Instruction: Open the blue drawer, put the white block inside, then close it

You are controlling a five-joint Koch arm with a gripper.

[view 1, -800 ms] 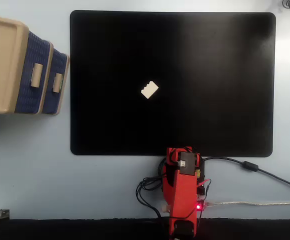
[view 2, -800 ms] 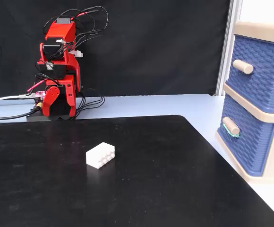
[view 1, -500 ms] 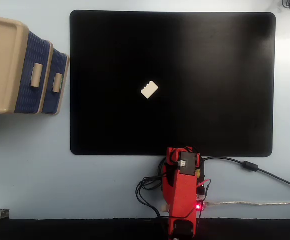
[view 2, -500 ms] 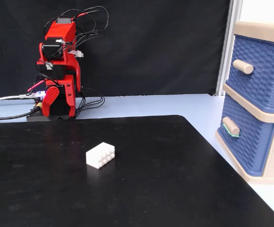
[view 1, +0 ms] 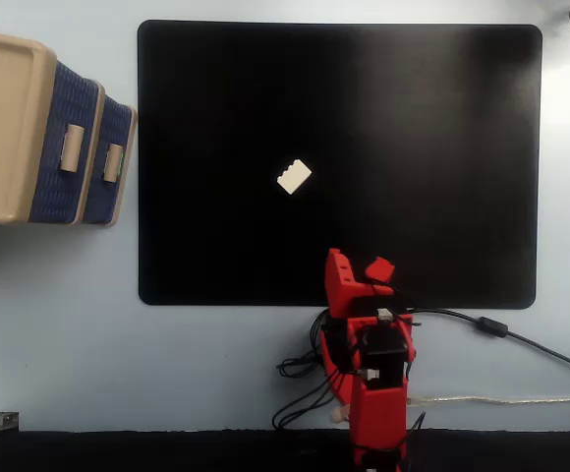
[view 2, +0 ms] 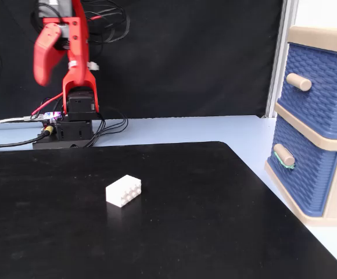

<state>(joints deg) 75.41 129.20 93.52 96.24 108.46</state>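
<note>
The white block [view 1: 294,177] [view 2: 124,190] lies alone near the middle of the black mat, studs showing along one side. The blue drawer [view 1: 108,162] [view 2: 301,174] is the lower one of the beige cabinet; it sits pushed in, its small beige handle [view 2: 283,155] sticking out. My red gripper [view 1: 356,262] [view 2: 58,78] hangs over the arm's base at the mat's edge, far from both block and drawer. Its jaws stand apart with nothing between them.
The upper blue drawer [view 1: 64,147] [view 2: 322,81] is also pushed in. The black mat [view 1: 442,147] [view 2: 215,232] covers most of the pale table. Cables [view 1: 501,329] [view 2: 11,142] run from the arm's base along the table.
</note>
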